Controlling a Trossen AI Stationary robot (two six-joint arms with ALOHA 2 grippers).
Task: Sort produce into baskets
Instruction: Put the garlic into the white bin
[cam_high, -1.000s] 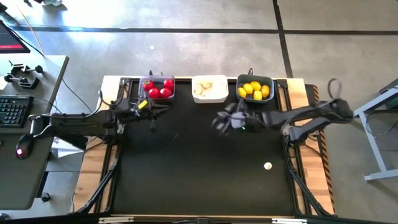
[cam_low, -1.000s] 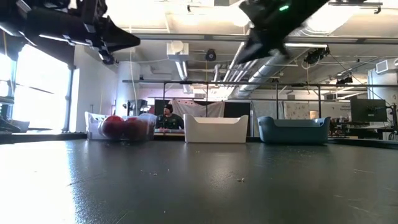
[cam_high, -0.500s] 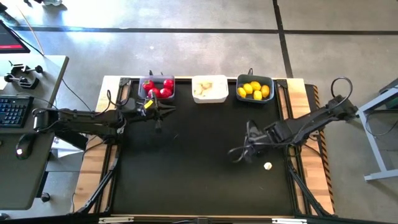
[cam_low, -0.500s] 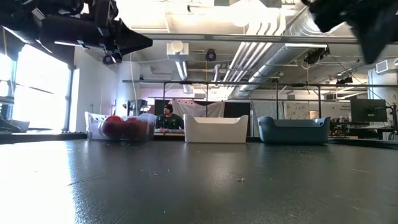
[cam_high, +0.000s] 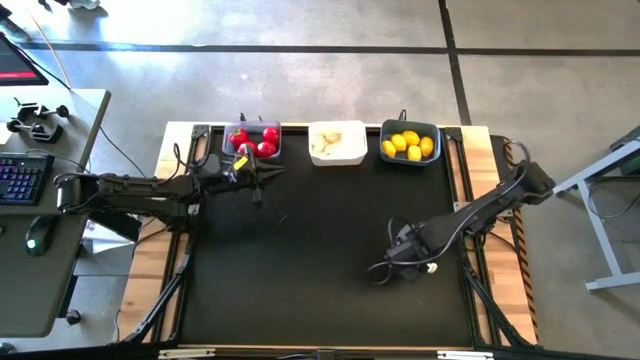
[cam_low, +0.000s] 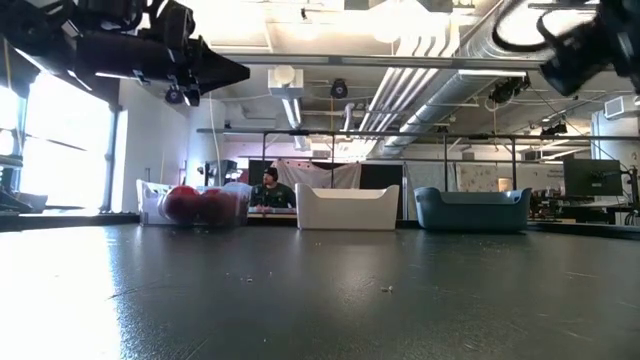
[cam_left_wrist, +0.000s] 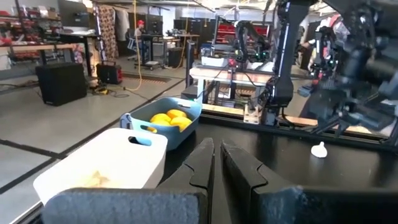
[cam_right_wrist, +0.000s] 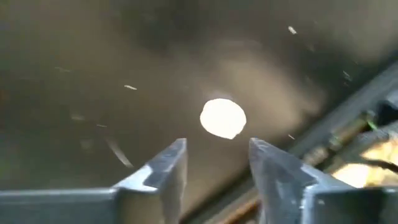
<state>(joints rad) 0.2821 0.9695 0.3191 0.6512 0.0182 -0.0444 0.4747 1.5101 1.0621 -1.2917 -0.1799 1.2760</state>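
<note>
One whitish garlic bulb (cam_right_wrist: 222, 118) lies alone on the black table (cam_high: 300, 270), near the right edge (cam_high: 431, 267). My right gripper (cam_right_wrist: 217, 158) hovers just above it, open, a finger on either side and nothing touched. The grey basket (cam_high: 253, 140) holds red tomatoes, the white basket (cam_high: 337, 142) holds garlic, and the teal basket (cam_high: 410, 143) holds yellow lemons. All three baskets stand in a row at the far edge. My left gripper (cam_left_wrist: 216, 155) is shut and empty, raised above the table just in front of the grey basket (cam_high: 260, 180).
Bare black table top spreads between the arms and toward the near edge. Wooden boards (cam_high: 480, 150) frame the table's sides. A desk with a keyboard (cam_high: 22, 178) stands off the left side. A person (cam_low: 270, 180) is far back in the room.
My right gripper has swung from beside the teal basket toward the near right part of the table and come down over the loose garlic bulb. My left gripper has drifted slightly toward the table's right, still shut.
</note>
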